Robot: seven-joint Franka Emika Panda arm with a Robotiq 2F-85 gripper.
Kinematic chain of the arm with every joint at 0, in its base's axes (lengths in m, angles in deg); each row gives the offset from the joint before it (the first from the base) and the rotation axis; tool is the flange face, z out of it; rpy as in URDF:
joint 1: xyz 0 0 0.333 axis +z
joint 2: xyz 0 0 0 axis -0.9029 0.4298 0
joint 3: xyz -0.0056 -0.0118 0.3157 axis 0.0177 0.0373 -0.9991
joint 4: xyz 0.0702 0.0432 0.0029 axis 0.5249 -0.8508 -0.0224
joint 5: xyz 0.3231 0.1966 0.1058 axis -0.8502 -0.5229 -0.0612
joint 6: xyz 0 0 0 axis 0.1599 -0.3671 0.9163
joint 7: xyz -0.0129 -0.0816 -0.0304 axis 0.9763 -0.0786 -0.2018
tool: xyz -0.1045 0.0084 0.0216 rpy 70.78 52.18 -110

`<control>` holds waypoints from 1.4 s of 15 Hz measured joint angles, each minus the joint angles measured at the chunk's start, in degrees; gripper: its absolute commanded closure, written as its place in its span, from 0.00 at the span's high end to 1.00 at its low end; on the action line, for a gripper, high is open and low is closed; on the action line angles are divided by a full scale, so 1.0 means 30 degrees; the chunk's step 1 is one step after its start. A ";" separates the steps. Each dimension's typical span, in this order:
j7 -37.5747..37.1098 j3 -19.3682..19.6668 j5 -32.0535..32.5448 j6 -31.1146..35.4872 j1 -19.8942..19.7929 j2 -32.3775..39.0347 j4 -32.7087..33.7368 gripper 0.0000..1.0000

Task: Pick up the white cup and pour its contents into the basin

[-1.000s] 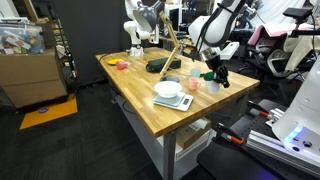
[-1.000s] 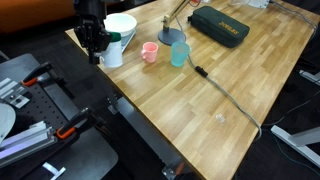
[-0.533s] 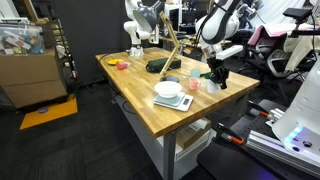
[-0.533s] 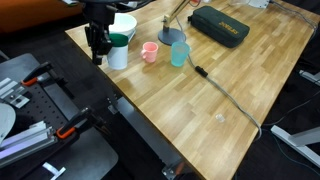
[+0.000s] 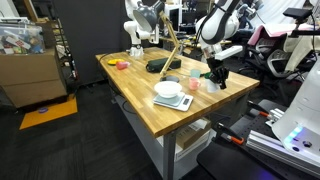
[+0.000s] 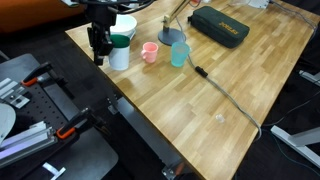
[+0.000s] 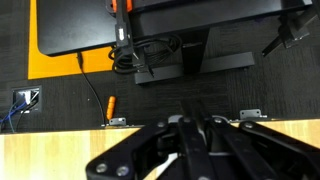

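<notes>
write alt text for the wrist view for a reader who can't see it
The robot's dark end effector, jaws shut, fills the lower frame over the edge of a light wooden table. Beyond it is dark floor with an orange mat, black equipment trailing cables, and a small orange-handled tool.

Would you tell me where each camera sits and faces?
An exterior view: off a corner of the wooden table, facing the arm and end effector at its edge.
An exterior view: high, looking down past the black case; the end effector shows top left.
Wrist view: above the shut end effector, facing table edge and orange mat.
Shared: both exterior views show the pink cup.
</notes>
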 measured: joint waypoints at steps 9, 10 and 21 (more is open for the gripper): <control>-0.0096 0.1800 -0.5251 0.0039 -0.2262 0.4004 0.3796 0.02; -0.0109 0.1844 -0.5744 0.0061 -0.2388 0.4629 0.4165 0.02; -0.0593 0.1866 -0.7370 0.0056 -0.2632 0.6080 0.5345 0.62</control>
